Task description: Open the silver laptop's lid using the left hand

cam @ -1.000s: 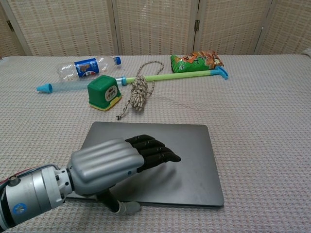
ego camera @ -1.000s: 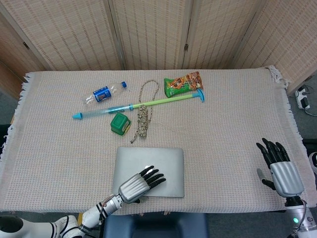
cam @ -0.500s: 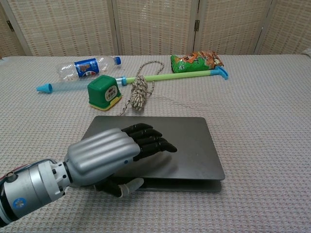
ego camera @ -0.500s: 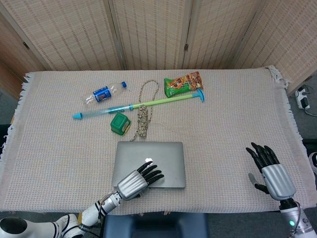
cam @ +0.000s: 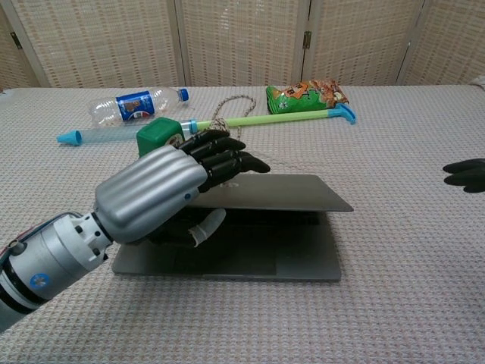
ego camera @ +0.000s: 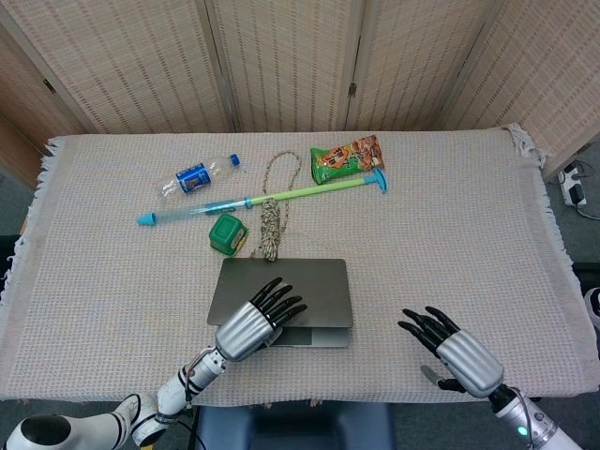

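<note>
1. The silver laptop [ego camera: 281, 302] is being seen on the woven table cover [ego camera: 450, 216], at 6 o'clock from the table centre, close to the near edge.
2. In the chest view its lid [cam: 280, 193] is being held raised off the base [cam: 242, 254], with a dark gap showing between the two along the front edge.
3. The lid is being gripped by the left hand [cam: 163, 193]: the dark fingers [cam: 227, 159] are being laid flat over the top of the lid, and the thumb [cam: 203, 226] is being kept beneath it, inside the gap.
4. The right hand [ego camera: 455, 349] is being held at 3 o'clock from the laptop, well apart from it, with its fingers spread and nothing in it; only its dark fingertips [cam: 466, 174] are being caught at the right edge of the chest view.
5. A green box [ego camera: 228, 234] and a coiled rope [ego camera: 271, 225] are being noted at 12 o'clock from the laptop, just beyond its far edge.
6. Farther off at 12 o'clock, a long green-and-blue tube [ego camera: 262, 198] is lying crosswise, with a plastic bottle [ego camera: 195, 176] at its 11 o'clock end and a snack bag [ego camera: 347, 156] at its 1 o'clock end.
</note>
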Tool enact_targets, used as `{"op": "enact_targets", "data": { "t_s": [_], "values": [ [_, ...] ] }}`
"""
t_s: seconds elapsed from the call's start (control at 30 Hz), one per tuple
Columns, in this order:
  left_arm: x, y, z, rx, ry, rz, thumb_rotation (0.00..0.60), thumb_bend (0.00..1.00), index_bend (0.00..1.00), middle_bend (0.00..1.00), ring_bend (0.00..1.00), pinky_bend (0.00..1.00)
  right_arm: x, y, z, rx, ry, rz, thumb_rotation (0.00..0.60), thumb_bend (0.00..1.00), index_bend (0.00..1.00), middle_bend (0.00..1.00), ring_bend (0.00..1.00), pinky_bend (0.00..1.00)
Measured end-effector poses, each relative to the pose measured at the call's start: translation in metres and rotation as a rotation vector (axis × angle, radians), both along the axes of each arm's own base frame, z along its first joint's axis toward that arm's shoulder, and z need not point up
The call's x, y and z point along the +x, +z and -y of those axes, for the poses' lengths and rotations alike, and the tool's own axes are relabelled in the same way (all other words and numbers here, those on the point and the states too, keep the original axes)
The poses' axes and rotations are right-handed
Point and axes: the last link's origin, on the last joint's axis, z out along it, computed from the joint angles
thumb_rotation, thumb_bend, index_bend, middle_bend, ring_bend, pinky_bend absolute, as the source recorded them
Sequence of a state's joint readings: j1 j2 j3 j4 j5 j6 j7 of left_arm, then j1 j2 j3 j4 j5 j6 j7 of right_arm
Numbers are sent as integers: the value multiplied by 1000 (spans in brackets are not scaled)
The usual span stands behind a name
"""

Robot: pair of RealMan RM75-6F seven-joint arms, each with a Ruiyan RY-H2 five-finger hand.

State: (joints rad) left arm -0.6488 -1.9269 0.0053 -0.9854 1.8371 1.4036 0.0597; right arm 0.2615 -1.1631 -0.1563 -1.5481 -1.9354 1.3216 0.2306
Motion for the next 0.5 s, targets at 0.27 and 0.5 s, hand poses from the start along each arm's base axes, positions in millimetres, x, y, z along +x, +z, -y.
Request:
{"op": "enact_targets", "data": {
  "t_s": [0.27,0.5],
  "values": [
    [7,8,-12,38,8,18,600,645,189,222,120,0,11,-23,-5,147,98,8,600,467,0,94,170,45],
    [9,15,-20,52,30,33,600,645,189,222,120,0,18,-42,2,250,93,-53,600,653,0,0,58,0]
  ]
}}
